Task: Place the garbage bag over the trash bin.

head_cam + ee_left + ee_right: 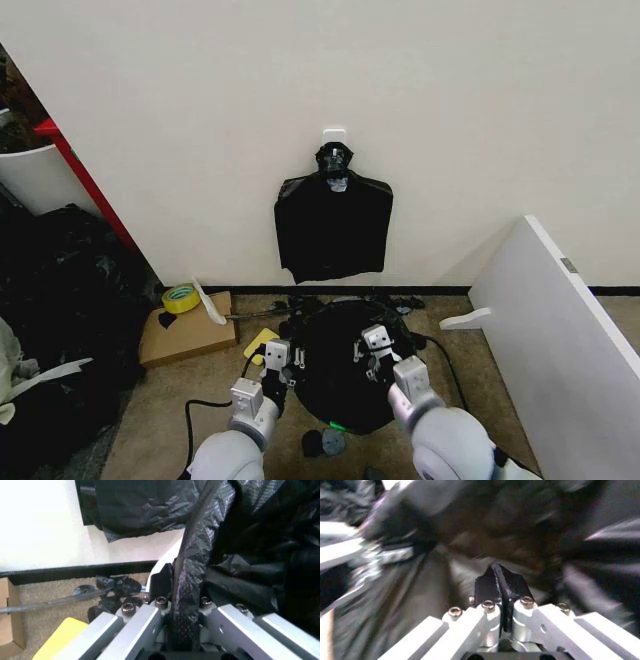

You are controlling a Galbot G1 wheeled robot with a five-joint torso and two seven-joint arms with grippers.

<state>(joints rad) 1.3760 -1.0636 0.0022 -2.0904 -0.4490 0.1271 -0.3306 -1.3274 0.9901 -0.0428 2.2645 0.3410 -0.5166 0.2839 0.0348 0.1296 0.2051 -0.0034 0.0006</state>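
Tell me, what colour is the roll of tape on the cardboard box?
The roll of tape is yellow-green, seen best in the head view, lying on the cardboard box.

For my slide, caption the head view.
Both grippers, left and right, hold the garbage bag over the trash bin.

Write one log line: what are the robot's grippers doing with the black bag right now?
left gripper: shut on garbage bag edge | right gripper: shut on bag | bag draped over trash bin

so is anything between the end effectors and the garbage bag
No. The left end effector is pinched on a fold of the garbage bag, and the right end effector also grips the black film. The bag already drapes the trash bin.
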